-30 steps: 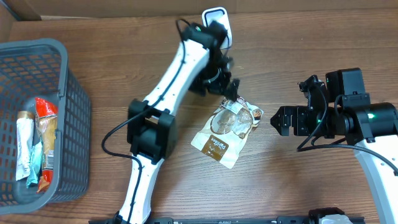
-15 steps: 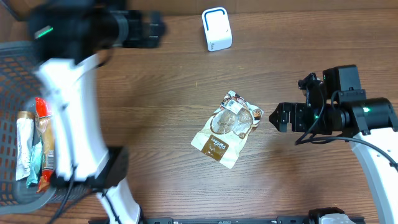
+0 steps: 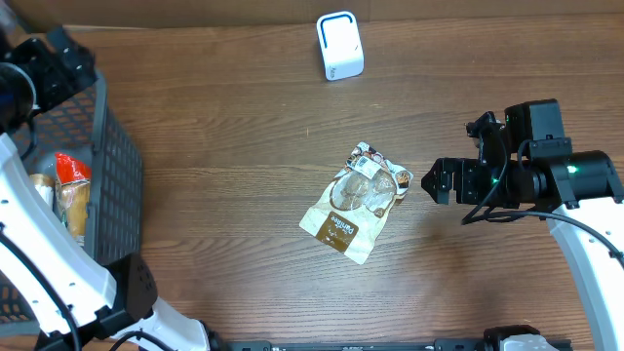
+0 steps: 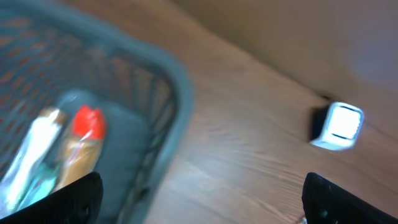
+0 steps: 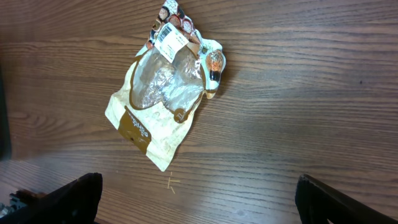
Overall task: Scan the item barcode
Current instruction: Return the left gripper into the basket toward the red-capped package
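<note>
The item, a tan and clear snack bag (image 3: 353,202), lies flat in the middle of the table. Its white barcode label (image 5: 171,37) faces up at the bag's far end in the right wrist view. The white scanner (image 3: 339,46) stands at the back; the blurred left wrist view also catches the scanner (image 4: 339,124). My left gripper (image 3: 57,60) is far left, above the basket's back corner, open and empty. My right gripper (image 3: 435,182) is open and empty, just right of the bag and not touching it. In its wrist view the right gripper (image 5: 199,202) has bare wood between its fingers.
A grey mesh basket (image 3: 119,185) at the left edge holds several snack packets (image 3: 66,190). The basket rim (image 4: 171,93) shows in the left wrist view. Cardboard lines the back edge.
My left arm has swung from beside the bag, across the table, to the far left over the basket. The bag has stayed where it lay. The right arm has hardly moved.
</note>
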Available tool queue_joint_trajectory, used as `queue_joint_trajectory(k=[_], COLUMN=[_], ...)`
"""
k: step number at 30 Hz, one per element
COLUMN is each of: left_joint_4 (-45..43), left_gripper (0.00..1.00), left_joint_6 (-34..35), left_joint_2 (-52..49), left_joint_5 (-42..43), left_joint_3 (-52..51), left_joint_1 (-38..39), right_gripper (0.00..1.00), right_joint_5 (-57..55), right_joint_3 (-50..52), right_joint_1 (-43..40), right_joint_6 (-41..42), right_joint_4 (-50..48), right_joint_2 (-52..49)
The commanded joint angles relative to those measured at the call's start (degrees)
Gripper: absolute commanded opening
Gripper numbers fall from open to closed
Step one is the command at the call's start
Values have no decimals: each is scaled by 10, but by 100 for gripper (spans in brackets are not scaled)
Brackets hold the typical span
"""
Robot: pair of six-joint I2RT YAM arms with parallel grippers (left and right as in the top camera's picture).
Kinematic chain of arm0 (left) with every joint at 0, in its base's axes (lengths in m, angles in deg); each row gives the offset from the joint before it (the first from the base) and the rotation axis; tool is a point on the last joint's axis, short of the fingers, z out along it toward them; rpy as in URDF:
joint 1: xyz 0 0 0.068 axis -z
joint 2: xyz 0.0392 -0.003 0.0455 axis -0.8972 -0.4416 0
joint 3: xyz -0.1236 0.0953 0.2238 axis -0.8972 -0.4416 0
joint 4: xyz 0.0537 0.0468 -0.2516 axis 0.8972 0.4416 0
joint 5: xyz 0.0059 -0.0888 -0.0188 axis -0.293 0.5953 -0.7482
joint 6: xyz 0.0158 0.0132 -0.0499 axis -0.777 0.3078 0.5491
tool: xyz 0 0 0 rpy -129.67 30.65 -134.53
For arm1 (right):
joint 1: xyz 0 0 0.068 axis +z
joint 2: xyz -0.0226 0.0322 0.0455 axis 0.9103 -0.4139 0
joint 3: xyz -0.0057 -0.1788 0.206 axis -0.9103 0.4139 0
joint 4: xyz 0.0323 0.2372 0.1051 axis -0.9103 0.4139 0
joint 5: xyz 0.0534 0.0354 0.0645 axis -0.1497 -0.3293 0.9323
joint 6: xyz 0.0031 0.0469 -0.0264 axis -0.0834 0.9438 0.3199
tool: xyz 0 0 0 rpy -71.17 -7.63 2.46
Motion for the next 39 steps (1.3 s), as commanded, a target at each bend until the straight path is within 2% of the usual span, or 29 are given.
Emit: queue_joint_trajectory(k=[1,2,10,15,21,23,25,34,39], left_joint_4=[2,2,2,2,-8,-19,-39,-98,-155], left_gripper=[95,100,100,100,99,100,100,100,100], left_joint_6=[33,41,46,68,81,53,-4,-42,-91], left_joint_2=[-3,-3,-3,-3,-3,-3,-3,-3,-3], left_joint_5=[-93,-112,-137,-181,-204,-202,-202,-202,-203], left_joint_3=[-40,-52,-123,-165,-205,-217,-240,-389,-474], left_joint_1=[-4,-5,-5,-9,-52,-66,-72,-90,-108], right_gripper=[100,100,100,100,100,100,100,100,100], right_joint_5=[0,0,0,0,0,0,0,0,0], right_joint_3=[-14,-14,-14,-14,-14,-14,-14,-14,-14], right_joint_1=[4,4,4,4,4,4,4,4,4], right_joint_6=[2,2,2,2,2,2,2,2,2], right_joint_4=[-5,-6,-7,-5,2,1,-3,-14,-14], right_joint_2=[-1,-1,-1,-1,-1,-1,-1,-1,-1])
